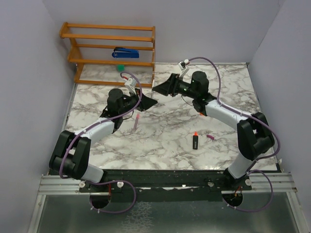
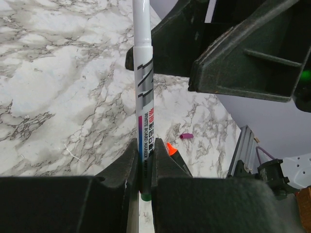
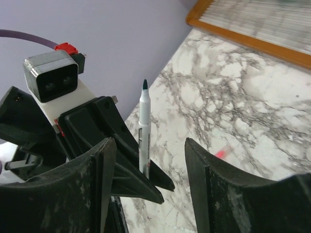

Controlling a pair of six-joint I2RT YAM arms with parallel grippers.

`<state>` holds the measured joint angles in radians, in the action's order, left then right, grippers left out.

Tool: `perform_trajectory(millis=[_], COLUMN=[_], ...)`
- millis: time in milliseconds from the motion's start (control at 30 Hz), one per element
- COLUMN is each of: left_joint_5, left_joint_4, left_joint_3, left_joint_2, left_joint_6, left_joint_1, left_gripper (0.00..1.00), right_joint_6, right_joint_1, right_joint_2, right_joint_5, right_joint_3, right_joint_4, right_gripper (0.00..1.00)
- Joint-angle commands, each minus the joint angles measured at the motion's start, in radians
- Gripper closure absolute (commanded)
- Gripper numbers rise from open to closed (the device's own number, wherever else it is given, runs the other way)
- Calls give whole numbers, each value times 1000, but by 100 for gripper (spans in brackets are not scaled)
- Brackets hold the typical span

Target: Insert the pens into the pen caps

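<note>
My left gripper (image 1: 146, 103) (image 2: 145, 145) is shut on the silver-grey pen (image 2: 143, 87) and holds it upright above the table. In the right wrist view the pen (image 3: 144, 126) stands uncapped with its dark tip up. My right gripper (image 1: 163, 87) (image 3: 149, 143) is open and empty, its jaws spread on either side of the pen just past the tip. The pink pen (image 1: 136, 121) (image 3: 221, 153) lies on the marble below the grippers. The black marker (image 1: 195, 141) (image 2: 171, 149) and the magenta cap (image 1: 210, 137) (image 2: 186, 137) lie to the right. An orange cap also shows, partly hidden by my right arm.
A wooden rack (image 1: 112, 46) stands at the back left with a blue stapler (image 1: 125, 52) on it and a green ball (image 1: 121, 68) below. Lavender walls close in the marble table (image 1: 165, 145) on three sides.
</note>
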<state>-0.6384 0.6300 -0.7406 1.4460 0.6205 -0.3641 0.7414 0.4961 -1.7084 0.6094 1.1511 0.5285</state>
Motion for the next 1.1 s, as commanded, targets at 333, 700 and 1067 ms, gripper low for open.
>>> perform_trajectory(millis=[333,700,1067], left_joint_5=[78,109,197], left_joint_4=[-356,-517,-639], left_joint_3=[-119,-227,-239], left_joint_2=[-45,-74,-119], left_joint_6=[-177,-263,-358], left_joint_1=[38,153,145], left_gripper=[100,100,100], right_joint_6=[-51,553,996], right_joint_1=[-53,-255,-348], right_joint_2=[331,376,417], right_joint_5=[-707,-660,-476], right_joint_3=[-156,-58,-195], right_joint_4=[-522,-1127,-1504], right_gripper=[0,4,15])
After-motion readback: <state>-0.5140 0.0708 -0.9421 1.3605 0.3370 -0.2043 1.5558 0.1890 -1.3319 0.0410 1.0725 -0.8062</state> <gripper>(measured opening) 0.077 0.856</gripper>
